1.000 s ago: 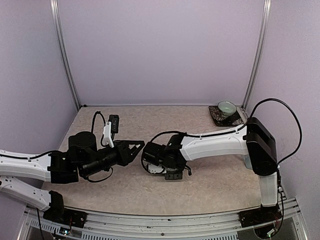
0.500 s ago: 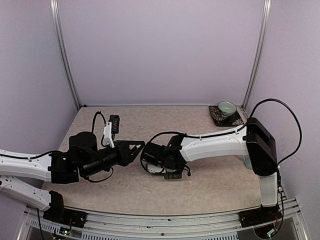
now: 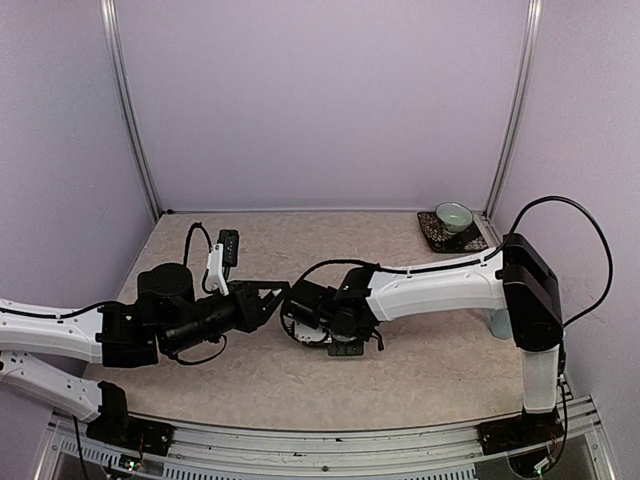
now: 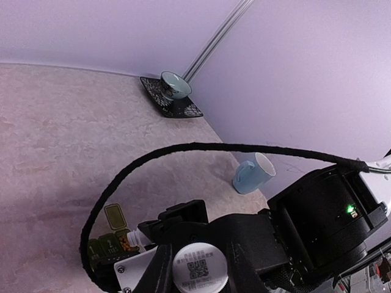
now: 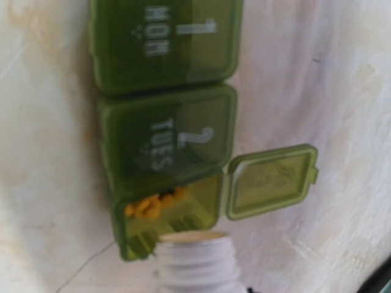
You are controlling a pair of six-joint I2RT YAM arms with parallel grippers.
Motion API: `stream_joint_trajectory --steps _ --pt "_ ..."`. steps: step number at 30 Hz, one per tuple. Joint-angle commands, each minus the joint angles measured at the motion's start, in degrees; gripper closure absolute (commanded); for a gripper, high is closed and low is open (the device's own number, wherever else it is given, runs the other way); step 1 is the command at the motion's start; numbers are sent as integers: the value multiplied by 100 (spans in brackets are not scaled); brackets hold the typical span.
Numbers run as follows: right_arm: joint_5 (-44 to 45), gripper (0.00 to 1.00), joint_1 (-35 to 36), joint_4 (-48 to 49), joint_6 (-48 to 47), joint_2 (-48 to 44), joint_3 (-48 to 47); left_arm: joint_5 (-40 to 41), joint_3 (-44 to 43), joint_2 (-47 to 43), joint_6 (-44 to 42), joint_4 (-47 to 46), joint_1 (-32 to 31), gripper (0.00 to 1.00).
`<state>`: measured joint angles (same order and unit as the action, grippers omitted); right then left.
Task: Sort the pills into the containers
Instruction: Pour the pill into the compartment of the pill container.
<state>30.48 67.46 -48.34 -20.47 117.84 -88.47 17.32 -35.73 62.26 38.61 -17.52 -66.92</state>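
Note:
The containers [image 5: 165,122] are a dark green strip of three joined compartments on the table. The two marked MON and TUES have their lids down. The third compartment [image 5: 183,204] is open, its lid [image 5: 272,181] folded out flat, with small orange pills [image 5: 151,204] inside. A white pill bottle [image 5: 194,262], uncapped, lies with its mouth at that compartment's rim. My right gripper [image 3: 300,322] is shut on it. From the left wrist the bottle neck [image 4: 135,235] sticks out of the black fingers toward the containers [image 4: 107,247]. My left gripper [image 3: 272,298] sits beside the right one, shut on a white cap.
A green bowl on a dark saucer [image 3: 453,217] stands in the back right corner. A pale blue mug [image 4: 253,174] stands upright near the right arm's base. A black cable [image 4: 183,149] loops over the table in front of the left wrist camera.
The right arm's elbow has shifted slightly to the right while its gripper stays over the same spot. The left arm has not moved.

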Motion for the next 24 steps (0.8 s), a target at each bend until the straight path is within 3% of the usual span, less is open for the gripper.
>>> stream_joint_trajectory --steps 1,24 --pt "-62 100 57 118 121 -273 99 -2 -99 -8 -20 -32 -56 86" --pt "-279 100 -108 914 390 -735 892 87 -189 28 -29 51 -129 86"
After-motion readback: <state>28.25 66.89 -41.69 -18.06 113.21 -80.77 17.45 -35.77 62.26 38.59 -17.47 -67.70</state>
